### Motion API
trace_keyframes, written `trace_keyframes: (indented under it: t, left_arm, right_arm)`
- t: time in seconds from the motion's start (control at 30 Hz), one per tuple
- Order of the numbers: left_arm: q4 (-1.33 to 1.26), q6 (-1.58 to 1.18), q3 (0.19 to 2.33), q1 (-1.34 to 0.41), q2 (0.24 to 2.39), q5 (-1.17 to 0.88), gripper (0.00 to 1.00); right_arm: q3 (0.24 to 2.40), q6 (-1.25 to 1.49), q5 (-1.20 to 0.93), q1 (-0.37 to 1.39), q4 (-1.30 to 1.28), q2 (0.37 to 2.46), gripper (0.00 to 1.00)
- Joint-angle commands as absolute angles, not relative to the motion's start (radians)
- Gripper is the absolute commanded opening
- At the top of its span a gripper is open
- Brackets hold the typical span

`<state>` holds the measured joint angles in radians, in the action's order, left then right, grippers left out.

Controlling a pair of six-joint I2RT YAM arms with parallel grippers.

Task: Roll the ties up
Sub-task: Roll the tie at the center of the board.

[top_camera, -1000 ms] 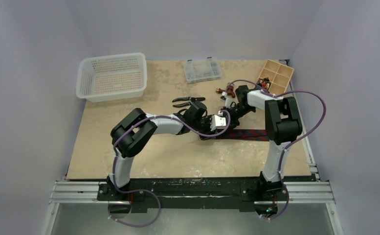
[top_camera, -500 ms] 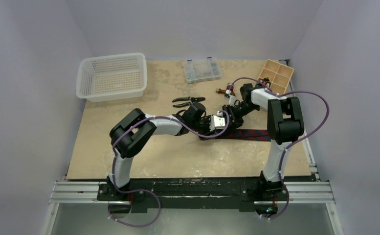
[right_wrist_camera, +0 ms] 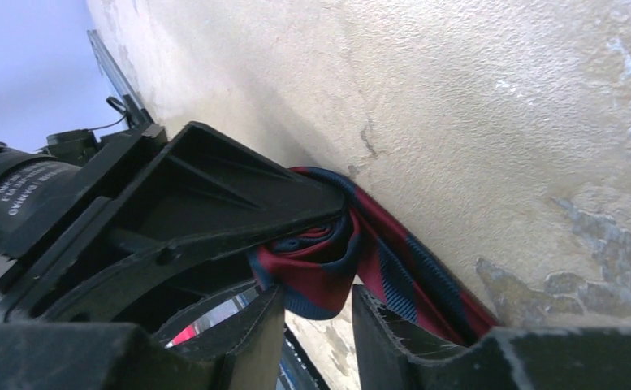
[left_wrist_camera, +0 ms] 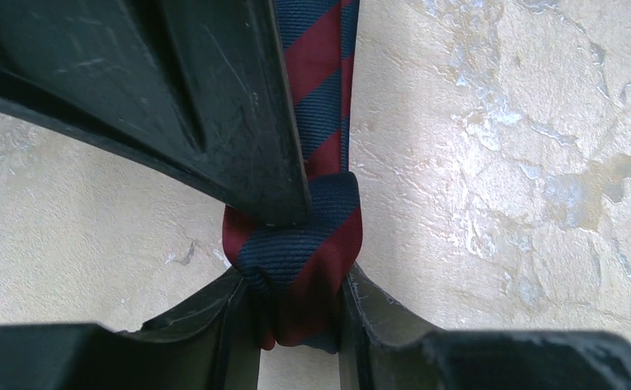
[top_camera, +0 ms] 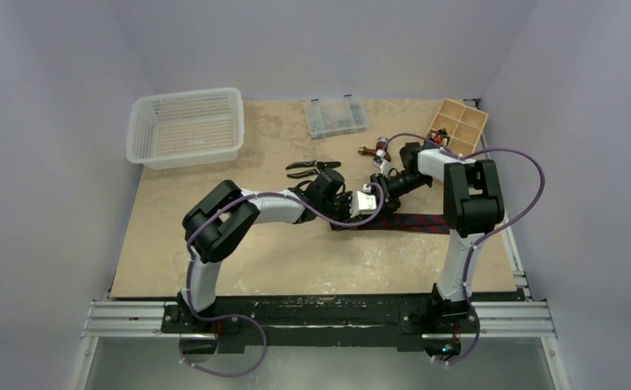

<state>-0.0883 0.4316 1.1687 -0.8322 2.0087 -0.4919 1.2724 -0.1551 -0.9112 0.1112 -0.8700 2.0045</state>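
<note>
On the tabletop (top_camera: pixel 296 260), left end effector (left_wrist_camera: pixel 300 321) clenches the striped, half-rolled tie (left_wrist_camera: pixel 321 122) while right end effector closes in on it.

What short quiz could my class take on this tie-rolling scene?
1. True or false: the left end effector is open, clear of the tie.
2. Which tool lies on the table? A pliers, B scissors, C hammer.
3. Fill in: the white basket stands at the table's far ___ corner.
Key: 1 false, it is shut on the tie's rolled end; 2 A; 3 left.
</note>
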Motion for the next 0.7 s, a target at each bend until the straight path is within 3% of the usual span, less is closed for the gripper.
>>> trace_keyframes:
  t: [0.0,0.17,0.23,0.33,0.4,0.47,0.57,0.67]
  left_arm:
    - [0.07,0.42,1.159,-0.834,2.045,-0.466,0.2]
    - [0.07,0.417,1.167,-0.833,2.049,-0.472,0.24]
    - [0.071,0.418,1.172,-0.833,2.052,-0.475,0.27]
    - [0.073,0.426,1.178,-0.833,2.054,-0.476,0.28]
    - [0.072,0.443,1.175,-0.835,2.051,-0.487,0.28]
    - [0.075,0.447,1.175,-0.834,2.051,-0.486,0.28]
    - [0.076,0.45,1.171,-0.835,2.048,-0.482,0.28]
    - [0.074,0.444,1.169,-0.834,2.05,-0.482,0.28]
  right_arm:
    - [1.272,-0.166,-0.938,0.119,-0.877,2.025,0.3]
    - [1.272,-0.207,-0.865,0.12,-0.892,2.062,0.14]
    - [1.277,-0.207,-0.844,0.118,-0.887,2.068,0.01]
    - [1.292,-0.205,-0.851,0.118,-0.901,2.085,0.0]
    - [1.297,-0.206,-0.921,0.113,-0.916,2.096,0.25]
    - [1.285,-0.191,-0.97,0.107,-0.903,2.089,0.44]
    - [1.268,-0.164,-1.003,0.107,-0.871,2.071,0.47]
    - [1.259,-0.149,-1.03,0.11,-0.858,2.076,0.43]
